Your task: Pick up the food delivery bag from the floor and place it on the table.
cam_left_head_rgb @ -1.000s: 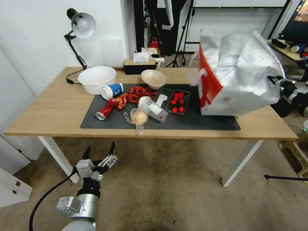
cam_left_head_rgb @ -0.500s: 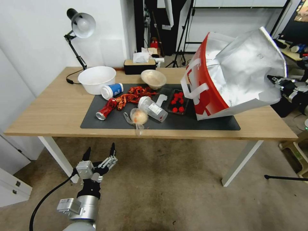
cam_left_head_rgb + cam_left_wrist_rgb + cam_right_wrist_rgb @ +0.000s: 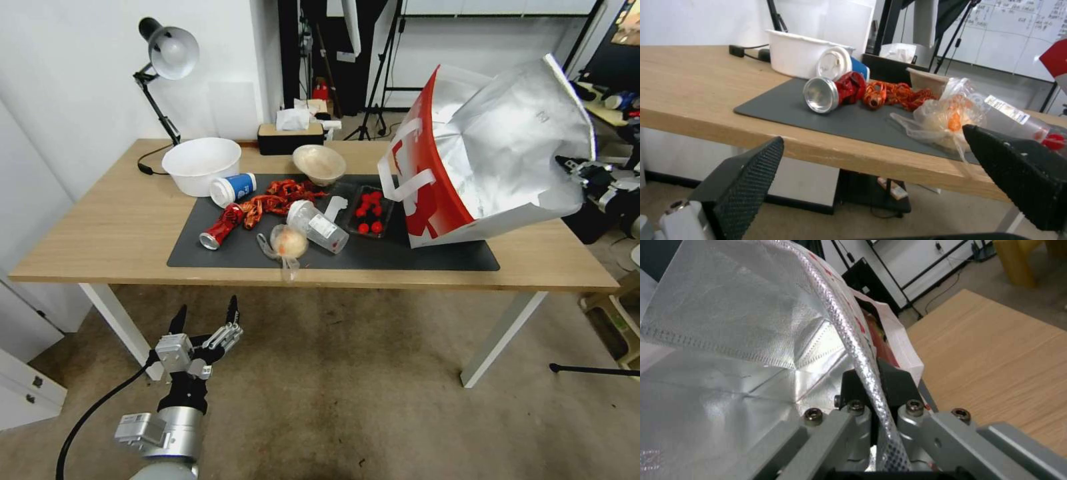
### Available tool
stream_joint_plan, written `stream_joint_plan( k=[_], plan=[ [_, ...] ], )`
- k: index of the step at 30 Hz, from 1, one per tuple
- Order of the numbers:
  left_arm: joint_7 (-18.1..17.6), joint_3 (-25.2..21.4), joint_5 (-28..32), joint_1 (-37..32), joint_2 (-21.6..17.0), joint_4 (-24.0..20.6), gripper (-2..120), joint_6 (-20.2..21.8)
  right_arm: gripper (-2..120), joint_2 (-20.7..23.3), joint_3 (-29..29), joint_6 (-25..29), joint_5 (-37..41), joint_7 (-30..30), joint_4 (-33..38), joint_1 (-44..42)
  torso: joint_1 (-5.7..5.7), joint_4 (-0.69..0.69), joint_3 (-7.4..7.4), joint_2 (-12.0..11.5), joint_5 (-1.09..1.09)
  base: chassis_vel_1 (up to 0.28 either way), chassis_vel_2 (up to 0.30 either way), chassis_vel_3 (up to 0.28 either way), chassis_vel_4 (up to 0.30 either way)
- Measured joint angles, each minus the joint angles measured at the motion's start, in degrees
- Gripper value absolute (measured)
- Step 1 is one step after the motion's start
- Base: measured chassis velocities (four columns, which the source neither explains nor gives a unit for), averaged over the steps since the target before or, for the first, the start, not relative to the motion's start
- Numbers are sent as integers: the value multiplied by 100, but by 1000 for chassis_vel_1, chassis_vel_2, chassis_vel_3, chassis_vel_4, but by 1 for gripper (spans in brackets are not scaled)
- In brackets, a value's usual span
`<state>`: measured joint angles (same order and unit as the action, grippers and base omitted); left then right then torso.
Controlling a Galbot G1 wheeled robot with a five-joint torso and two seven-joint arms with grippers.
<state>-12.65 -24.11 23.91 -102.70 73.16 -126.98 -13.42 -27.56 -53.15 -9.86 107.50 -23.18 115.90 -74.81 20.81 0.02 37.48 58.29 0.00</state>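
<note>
The food delivery bag point(image 3: 507, 147), white with a red side and silver foil lining, hangs tilted over the right end of the table point(image 3: 100, 227), its lower edge down at the dark mat point(image 3: 427, 257). My right gripper point(image 3: 572, 167) is at the bag's right side. In the right wrist view it point(image 3: 871, 386) is shut on the bag's foil rim point(image 3: 849, 336). My left gripper point(image 3: 203, 319) is low over the floor point(image 3: 347, 393) in front of the table, open and holding nothing; its fingers point(image 3: 746, 180) frame the table's edge.
On the mat lie a red can point(image 3: 220, 228), a blue-white cup point(image 3: 233, 189), red shells point(image 3: 277, 197), a small clear bag of orange food point(image 3: 287, 243), a clear bottle point(image 3: 319, 227) and a tray of red fruit point(image 3: 368, 212). A white bowl point(image 3: 200, 163), beige bowl point(image 3: 319, 162) and lamp point(image 3: 170, 50) stand behind.
Over the last second the bag has swung so that its red side faces me, and its lower edge has come down to the mat. My left arm has stayed still.
</note>
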Motion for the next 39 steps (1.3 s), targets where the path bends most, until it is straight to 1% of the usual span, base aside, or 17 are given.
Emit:
stream_joint_plan(
  k=[10,26,29,30,31,32,33,34,36,38,39],
  plan=[
    [-13,5,35,38,-28,4,100,5,0,80,22,8,-110,-122,77,59,0,0,0,0,-1,0,0,0,0],
    [-25,5,47,46,-43,11,100,18,0,34,46,-30,-97,-163,70,41,0,0,0,0,0,0,0,0,0],
    [-31,6,47,44,-43,11,100,18,14,33,56,-33,-125,-178,65,41,0,0,0,0,0,0,0,0,0],
    [-31,6,47,44,-43,11,100,18,14,33,56,-33,-125,-178,65,41,0,0,0,0,0,0,0,0,0],
    [-33,6,47,44,-43,11,100,18,17,32,60,-33,-134,-179,61,42,0,0,0,0,0,0,0,0,0],
    [-33,6,48,42,-43,11,100,18,22,28,68,-33,-142,-179,57,43,0,0,0,0,0,0,0,0,0],
    [-33,6,48,40,-42,11,100,18,29,24,75,-33,-145,-172,55,45,0,0,0,0,0,0,0,0,0],
    [-33,6,48,40,-42,11,100,18,29,24,75,-33,-145,-172,55,45,0,0,0,0,0,0,0,0,0],
    [-34,7,47,39,-40,11,100,18,36,23,80,-33,-161,-141,54,47,0,0,0,0,0,0,0,0,0],
    [-35,7,47,37,-39,11,100,18,48,33,93,-33,-195,-93,44,65,0,0,0,0,0,0,0,0,0],
    [-35,7,47,37,-39,11,100,18,48,33,93,-33,-195,-93,44,65,0,0,0,0,0,0,0,0,0]
  ],
)
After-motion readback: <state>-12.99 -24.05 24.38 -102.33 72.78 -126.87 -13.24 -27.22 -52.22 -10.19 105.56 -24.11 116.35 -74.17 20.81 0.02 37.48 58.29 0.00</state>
